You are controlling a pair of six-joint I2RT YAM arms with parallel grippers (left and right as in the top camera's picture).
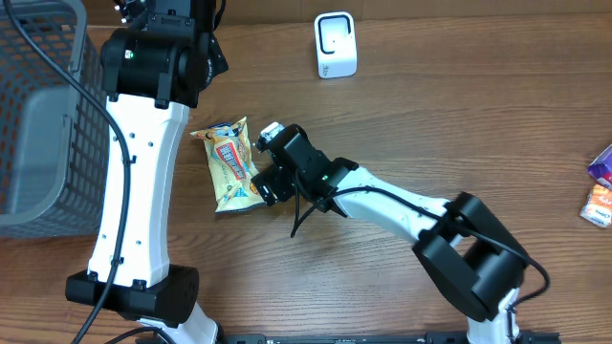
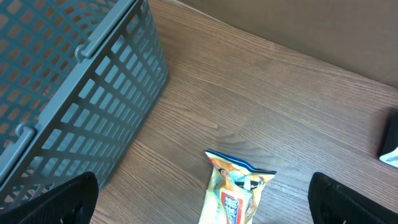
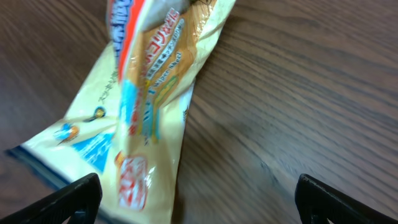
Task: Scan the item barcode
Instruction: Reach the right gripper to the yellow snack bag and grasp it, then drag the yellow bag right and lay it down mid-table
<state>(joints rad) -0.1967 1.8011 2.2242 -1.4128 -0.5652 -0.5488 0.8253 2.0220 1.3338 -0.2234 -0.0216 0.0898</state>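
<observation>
Where it lies flat, right of the grey basket (image 1: 38,124) (nothing visible inside), the snack packet (image 1: 229,164) likely handles light, soft and slick; pinch a crimped end. Left gripper (image 2: 208,199): wide open, empty, above it. Right gripper (image 1: 258,182): wide open astride the packet's edge, gripping nothing.

On the brown wooden worktop (image 1: 430,115), the grey plastic mesh basket (image 1: 38,115) stands at the left edge. The yellow crinkly snack packet (image 1: 229,164) lies to its right, near the middle. The small white boxy scanner (image 1: 336,45) stands farther back, right of the packet. Two small colourful packets (image 1: 601,186) lie at the right edge.
</observation>
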